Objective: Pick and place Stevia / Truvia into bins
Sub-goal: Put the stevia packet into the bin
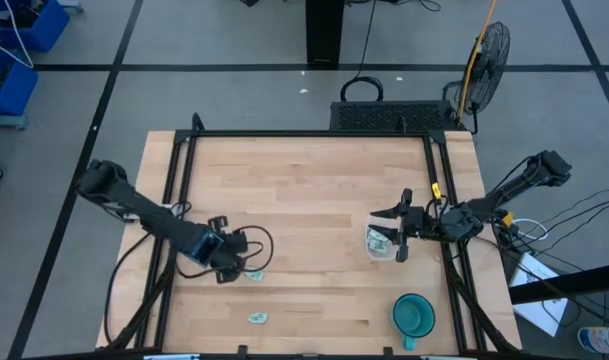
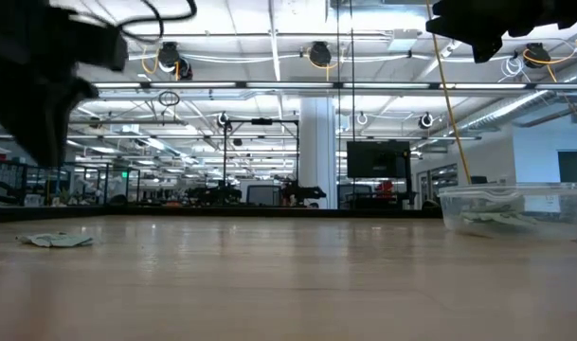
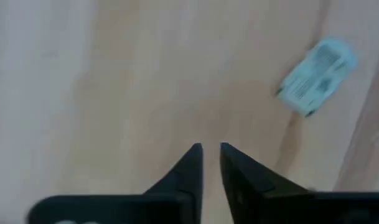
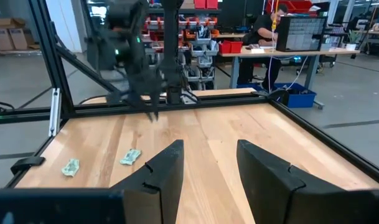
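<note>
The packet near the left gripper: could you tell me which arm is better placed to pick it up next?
Left. Its gripper hangs right beside that packet, nearly shut, while the right gripper sits open over the tub, far across the table.

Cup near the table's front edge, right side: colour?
Teal-green cup; shows best in the high view.

Light wooden plank table top [image 1: 304, 190], black metal frame [image 1: 304, 133] along its edges. Round teal-green cup with handle [image 1: 414, 316] upright near table's front right corner. Grey floor with dark lines around table. Black round fan on stand [image 1: 489, 50] beyond back right corner. Blue crates [image 1: 14, 45] at far left. Black pillar [image 1: 324, 32] behind table. Seated person at desk [image 4: 267, 28] in room beyond, black monitor [image 2: 378, 159] in background.
</note>
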Tool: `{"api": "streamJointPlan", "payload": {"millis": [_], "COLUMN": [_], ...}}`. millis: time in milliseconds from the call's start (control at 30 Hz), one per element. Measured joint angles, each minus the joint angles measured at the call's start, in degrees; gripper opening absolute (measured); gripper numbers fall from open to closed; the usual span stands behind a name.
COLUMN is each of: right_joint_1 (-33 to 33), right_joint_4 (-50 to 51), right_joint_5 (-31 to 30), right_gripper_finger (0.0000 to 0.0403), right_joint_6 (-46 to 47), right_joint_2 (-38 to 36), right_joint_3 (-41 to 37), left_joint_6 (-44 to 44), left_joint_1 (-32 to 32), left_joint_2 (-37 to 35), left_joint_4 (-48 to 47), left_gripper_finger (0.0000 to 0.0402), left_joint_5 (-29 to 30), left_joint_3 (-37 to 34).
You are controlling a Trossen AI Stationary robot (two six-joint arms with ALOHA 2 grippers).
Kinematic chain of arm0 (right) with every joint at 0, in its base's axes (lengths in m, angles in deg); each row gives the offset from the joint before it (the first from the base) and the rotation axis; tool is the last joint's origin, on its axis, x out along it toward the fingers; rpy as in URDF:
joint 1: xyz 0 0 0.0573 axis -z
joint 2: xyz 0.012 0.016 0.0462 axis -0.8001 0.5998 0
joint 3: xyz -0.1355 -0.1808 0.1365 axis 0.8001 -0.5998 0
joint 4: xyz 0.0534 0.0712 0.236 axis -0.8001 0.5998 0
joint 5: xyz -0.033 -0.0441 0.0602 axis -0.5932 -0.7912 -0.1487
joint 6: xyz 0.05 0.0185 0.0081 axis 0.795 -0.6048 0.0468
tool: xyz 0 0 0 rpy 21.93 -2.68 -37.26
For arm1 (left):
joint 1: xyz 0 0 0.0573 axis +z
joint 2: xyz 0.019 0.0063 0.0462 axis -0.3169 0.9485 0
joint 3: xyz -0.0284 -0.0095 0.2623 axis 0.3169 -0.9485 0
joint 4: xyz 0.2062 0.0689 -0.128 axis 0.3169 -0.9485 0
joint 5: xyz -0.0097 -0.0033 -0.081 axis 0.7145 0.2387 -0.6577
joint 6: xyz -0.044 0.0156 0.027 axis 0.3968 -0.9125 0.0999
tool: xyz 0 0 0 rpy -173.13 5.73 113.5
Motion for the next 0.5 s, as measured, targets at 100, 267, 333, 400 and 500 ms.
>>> {"api": "streamJointPlan", "payload": {"millis": [100,267,333,400,500], "right_joint_1": [0.0,0.0,0.0,0.0,0.0], "right_joint_4": [-0.02,-0.33,-0.31,-0.31,-0.35], "right_joint_5": [-0.01,-0.02,-0.02,0.0,-0.02], "right_gripper_finger": [0.0141,0.0141,0.0141,0.0141,0.0141], "right_joint_6": [0.0,-0.03,-0.04,-0.04,-0.04], "right_joint_2": [0.0,0.0,0.0,0.0,0.0], "right_joint_3": [0.0,0.0,0.0,0.0,0.0], "left_joint_6": [-2.1,-5.81,-6.21,-5.39,-4.1], "left_joint_1": [0.82,1.67,2.04,2.58,3.12], "left_joint_2": [0.02,0.02,0.02,0.02,0.02], "left_joint_4": [10.77,26.23,28.96,29.13,30.58], "left_gripper_finger": [0.0099,0.0142,0.0148,0.0149,0.0145], "left_joint_5": [-3.77,-7.15,-7.4,-8.4,-9.18], "left_joint_3": [-4.55,-9.39,-10.67,-11.87,-13.91]}}
